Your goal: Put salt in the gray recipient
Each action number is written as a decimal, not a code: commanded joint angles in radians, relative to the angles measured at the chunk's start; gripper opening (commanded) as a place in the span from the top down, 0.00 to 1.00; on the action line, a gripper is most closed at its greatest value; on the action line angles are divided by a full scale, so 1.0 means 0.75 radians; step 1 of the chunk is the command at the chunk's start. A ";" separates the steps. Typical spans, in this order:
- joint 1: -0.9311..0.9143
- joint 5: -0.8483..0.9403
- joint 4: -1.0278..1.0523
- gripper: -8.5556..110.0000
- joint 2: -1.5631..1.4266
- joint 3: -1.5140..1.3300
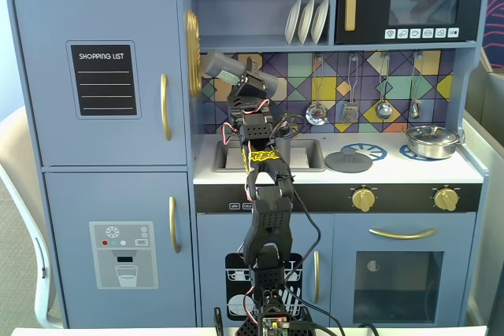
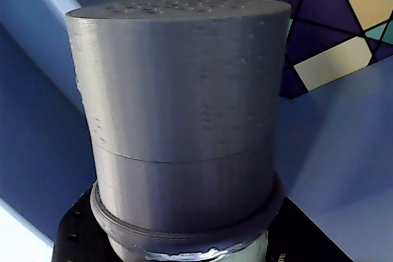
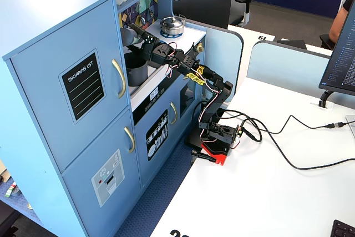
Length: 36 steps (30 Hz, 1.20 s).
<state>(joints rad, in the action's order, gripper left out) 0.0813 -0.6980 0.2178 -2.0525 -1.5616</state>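
Note:
The salt [image 1: 221, 68], a slim gray shaker with a pale green label, is held tilted in the air in front of the tiled back wall, its cap pointing up and left. My gripper [image 1: 241, 76] is shut on its lower body. In the wrist view the salt's gray cap [image 2: 184, 102] with small holes fills the picture, and black fingers [image 2: 73, 234] show at the bottom edges. The gray recipient [image 3: 136, 69], a matte dark pot, stands in the sink just below the salt [image 3: 128, 36] and my gripper [image 3: 140, 34]. In the front fixed view the arm hides the pot.
A flat gray lid [image 1: 348, 161] lies on the counter to the right of the sink [image 1: 303, 156]. A shiny silver pan [image 1: 431, 141] sits on the right burner. Utensils [image 1: 350, 92] hang on the back wall, and the shelf with plates [image 1: 307, 20] is close overhead.

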 commanded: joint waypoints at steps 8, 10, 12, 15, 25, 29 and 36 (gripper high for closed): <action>-0.072 -0.295 -0.041 0.93 0.100 -0.065; -0.080 -0.329 -0.012 0.93 0.098 -0.086; -0.078 -0.350 -0.004 0.93 0.086 -0.117; -0.063 -0.364 -0.004 0.93 0.078 -0.131; 0.051 -0.321 -0.080 0.93 0.033 0.020; 0.049 -0.315 -0.086 0.93 0.033 0.059; -0.037 -0.344 -0.039 0.93 0.027 -0.063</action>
<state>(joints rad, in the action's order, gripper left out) 0.0997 -0.9572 0.1871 -1.9681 -1.6137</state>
